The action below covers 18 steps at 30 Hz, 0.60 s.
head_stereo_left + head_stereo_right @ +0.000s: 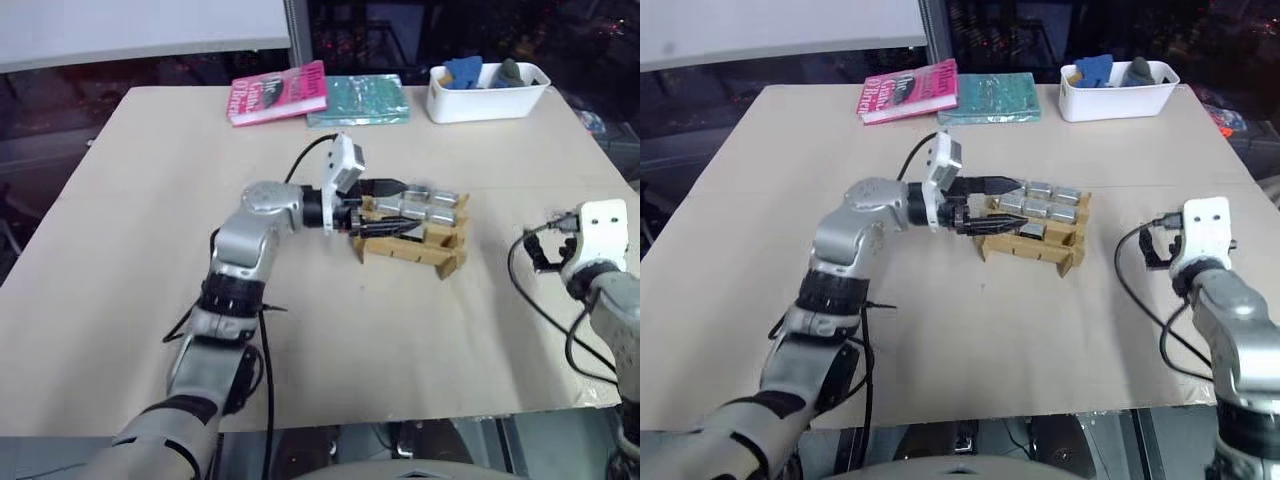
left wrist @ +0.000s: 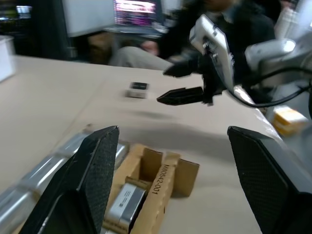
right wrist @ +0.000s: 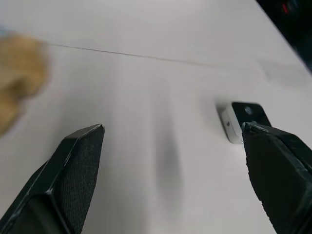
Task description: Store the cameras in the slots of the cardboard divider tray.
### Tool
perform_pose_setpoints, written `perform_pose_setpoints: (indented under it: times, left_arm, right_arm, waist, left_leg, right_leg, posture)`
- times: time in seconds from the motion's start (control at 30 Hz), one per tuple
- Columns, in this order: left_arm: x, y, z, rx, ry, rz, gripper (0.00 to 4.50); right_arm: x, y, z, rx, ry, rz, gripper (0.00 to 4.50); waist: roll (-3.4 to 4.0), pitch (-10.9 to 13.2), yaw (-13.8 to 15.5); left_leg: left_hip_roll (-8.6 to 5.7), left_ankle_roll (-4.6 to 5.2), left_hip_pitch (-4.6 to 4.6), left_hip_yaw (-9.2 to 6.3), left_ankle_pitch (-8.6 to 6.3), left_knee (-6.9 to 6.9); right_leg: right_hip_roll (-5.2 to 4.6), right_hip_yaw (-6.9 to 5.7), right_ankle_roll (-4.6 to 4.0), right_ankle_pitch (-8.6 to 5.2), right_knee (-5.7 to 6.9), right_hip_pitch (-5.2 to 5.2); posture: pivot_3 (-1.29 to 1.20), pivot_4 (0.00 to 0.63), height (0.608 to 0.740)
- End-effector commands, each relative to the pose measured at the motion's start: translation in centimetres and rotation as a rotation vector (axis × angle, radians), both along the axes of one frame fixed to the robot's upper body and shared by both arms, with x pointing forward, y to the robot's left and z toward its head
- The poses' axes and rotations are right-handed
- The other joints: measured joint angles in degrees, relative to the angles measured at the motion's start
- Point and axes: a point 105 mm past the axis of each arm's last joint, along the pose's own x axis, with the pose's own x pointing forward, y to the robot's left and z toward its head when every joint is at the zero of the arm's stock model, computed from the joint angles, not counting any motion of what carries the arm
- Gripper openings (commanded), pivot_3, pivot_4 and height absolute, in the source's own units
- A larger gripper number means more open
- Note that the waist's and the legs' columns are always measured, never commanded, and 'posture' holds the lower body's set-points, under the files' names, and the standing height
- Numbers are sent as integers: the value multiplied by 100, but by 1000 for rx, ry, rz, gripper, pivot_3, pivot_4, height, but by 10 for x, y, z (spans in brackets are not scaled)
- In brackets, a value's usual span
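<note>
The cardboard divider tray [image 1: 441,262] lies at the table's middle, with several silver cameras [image 1: 424,206] filling its far slots. One more camera [image 2: 125,203] sits in a near slot. My left gripper [image 1: 392,208] hovers level over the tray's left end, open, with nothing between its fingers. A loose camera [image 3: 242,120], dark lens face up, lies on the bare table to the right of the tray. My right gripper [image 3: 173,129] is open just before that camera, one finger [image 3: 278,165] close beside it; from the left wrist the loose camera [image 2: 138,90] lies beyond it.
A pink book [image 1: 278,93], a teal book [image 1: 358,100] and a white bin [image 1: 487,104] with blue items line the table's far edge. A person [image 2: 234,24] sits beyond the table's right side. Bare tabletop lies in front of the tray.
</note>
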Motion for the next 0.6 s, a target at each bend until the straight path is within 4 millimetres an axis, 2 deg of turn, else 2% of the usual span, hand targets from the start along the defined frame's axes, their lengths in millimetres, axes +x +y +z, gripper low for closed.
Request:
perform_pose_setpoints:
  times: [0.03, 0.13, 0.3, 0.6]
  left_arm:
    - [-22, -4, 10, -66, 1, 32, 3683]
    - [-32, -1, 6, -80, 27, 74, 3683]
    - [-41, 9, 3, -97, 33, 125, 3683]
    - [-53, 27, -1, -120, 21, 120, 3683]
  right_arm:
    - [16, -32, 6, -10, -11, -109, 4500]
    - [32, -54, 5, -11, -1, -193, 4500]
    - [48, -78, -3, 51, 37, -244, 4500]
    - [59, -86, -15, 143, 85, -220, 4500]
  waist:
    - [0, 0, 19]
    - [4, 0, 44]
    - [10, -3, 20]
    - [13, -5, -59]
  left_leg:
    - [-1, 0, 0, 2, 0, 0]
    - [-6, 1, 2, 1, 0, -4]
    - [-6, 0, 10, 3, 1, -3]
    - [-5, -1, 9, 8, 1, -6]
  right_leg:
    - [-2, 1, 0, 0, 0, 0]
    - [-9, 0, 1, 0, 1, 0]
    - [-7, 2, 1, 0, 7, 2]
    - [-12, 4, 1, 0, 5, 2]
  posture:
    - [0, 150, 740]
    - [0, 150, 740]
    - [0, 150, 740]
    - [0, 150, 740]
